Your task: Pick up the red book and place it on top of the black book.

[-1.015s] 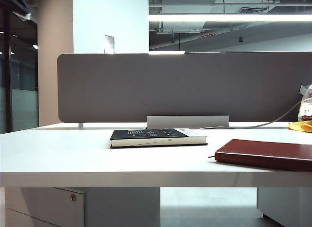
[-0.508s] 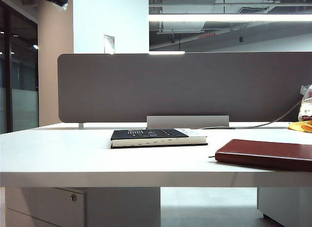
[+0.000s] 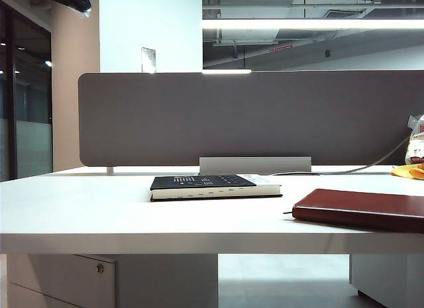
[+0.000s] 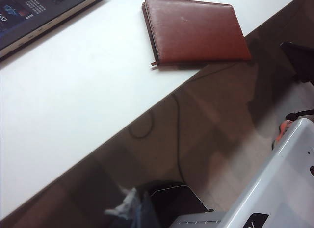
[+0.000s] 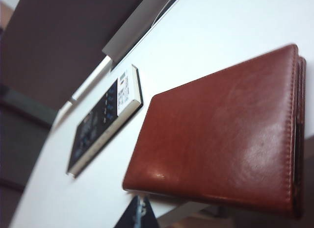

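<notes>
The red book (image 3: 361, 208) lies flat at the table's front right, shut, with a thin ribbon end at its left corner; it also shows in both wrist views (image 4: 196, 29) (image 5: 221, 135). The black book (image 3: 212, 186) lies flat at the table's middle, farther back and to the left, apart from the red one (image 5: 105, 122) (image 4: 34, 17). My left gripper (image 4: 137, 211) is a blur off the table's front edge, over the floor, its tips together and empty. Just off the front edge by the red book's near corner, my right gripper (image 5: 139, 213) is shut and empty.
A grey partition (image 3: 252, 116) walls the table's back edge, with a silver stand (image 3: 255, 165) at its foot. At the far right are a cable (image 3: 371, 163), a white bag (image 3: 416, 139) and something yellow (image 3: 407, 171). A drawer cabinet (image 3: 59, 278) stands under the table.
The dark part of the left arm in the top left corner of the exterior view has moved right. Both books lie where they were.
</notes>
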`<act>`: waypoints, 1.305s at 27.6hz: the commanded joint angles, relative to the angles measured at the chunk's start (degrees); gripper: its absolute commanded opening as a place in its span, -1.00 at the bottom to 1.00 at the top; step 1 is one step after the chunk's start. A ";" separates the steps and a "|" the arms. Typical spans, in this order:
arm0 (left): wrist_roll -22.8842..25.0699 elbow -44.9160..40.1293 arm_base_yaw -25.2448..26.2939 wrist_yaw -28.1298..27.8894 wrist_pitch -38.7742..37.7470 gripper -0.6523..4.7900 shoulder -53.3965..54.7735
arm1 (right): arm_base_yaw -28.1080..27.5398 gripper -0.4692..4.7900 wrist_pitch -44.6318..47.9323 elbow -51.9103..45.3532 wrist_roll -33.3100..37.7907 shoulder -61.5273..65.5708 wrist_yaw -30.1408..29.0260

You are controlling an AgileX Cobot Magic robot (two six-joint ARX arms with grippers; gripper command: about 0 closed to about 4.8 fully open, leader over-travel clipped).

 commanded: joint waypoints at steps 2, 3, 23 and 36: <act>0.26 0.28 -0.02 0.04 0.28 -0.78 0.00 | -0.07 -0.83 0.33 -0.04 12.04 0.07 1.90; 0.26 0.28 -0.02 0.04 0.31 -0.78 0.00 | -0.07 -0.83 0.33 -0.04 13.51 0.07 2.08; 1.62 0.26 -0.02 0.02 -0.35 -0.78 0.02 | -0.02 -0.82 3.28 -0.04 11.89 0.02 -0.28; 1.77 0.26 0.00 0.04 -0.57 -0.78 1.07 | 0.02 -0.82 12.63 0.15 21.62 0.07 -0.57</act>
